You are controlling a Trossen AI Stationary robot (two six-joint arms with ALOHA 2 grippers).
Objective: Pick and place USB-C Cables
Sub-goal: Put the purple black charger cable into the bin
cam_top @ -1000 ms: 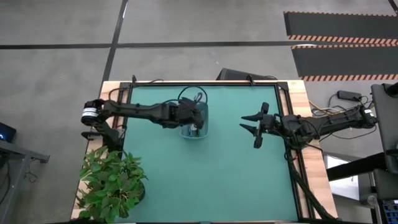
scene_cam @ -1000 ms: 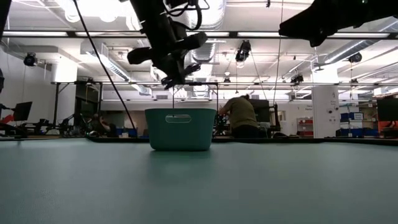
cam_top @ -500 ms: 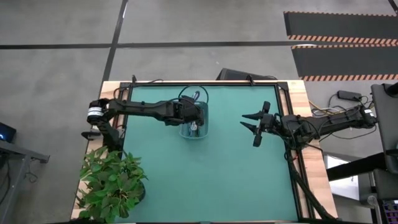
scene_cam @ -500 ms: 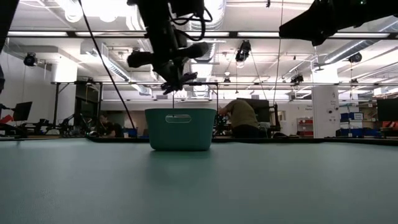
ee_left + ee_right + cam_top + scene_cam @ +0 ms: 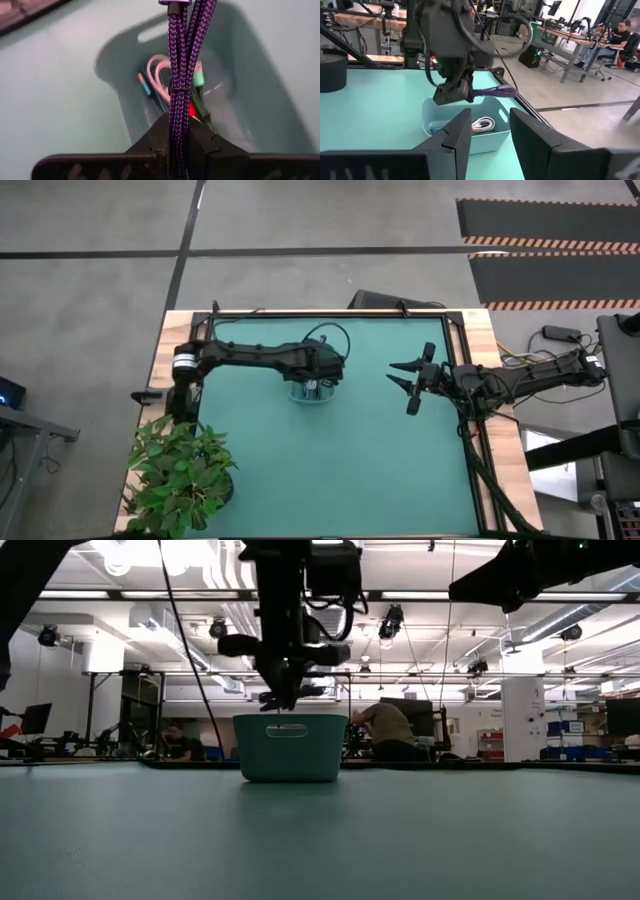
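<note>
Purple cable (image 5: 181, 75) hangs gripped in left jaws (image 5: 179, 131) over the teal bin (image 5: 312, 391), where 3 cables (image 5: 162, 82) already lie; only this drop left, I reckon. Right jaws (image 5: 404, 381) open, idle above desk (image 5: 330, 470).

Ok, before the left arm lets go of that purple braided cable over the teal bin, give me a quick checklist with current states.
1. Left gripper clamped on the purple braided cable bundle: ok.
2. Bundle positioned above the teal plastic bin: ok in the high view and the left wrist view.
3. Bundle clear of the bin rim: cannot tell; in the right wrist view it sticks out sideways over the bin.
4. Room inside the bin: ok; the white, blue and green cables lie at the bottom.
5. Right gripper out of the way: ok, open, well right of the bin.
</note>
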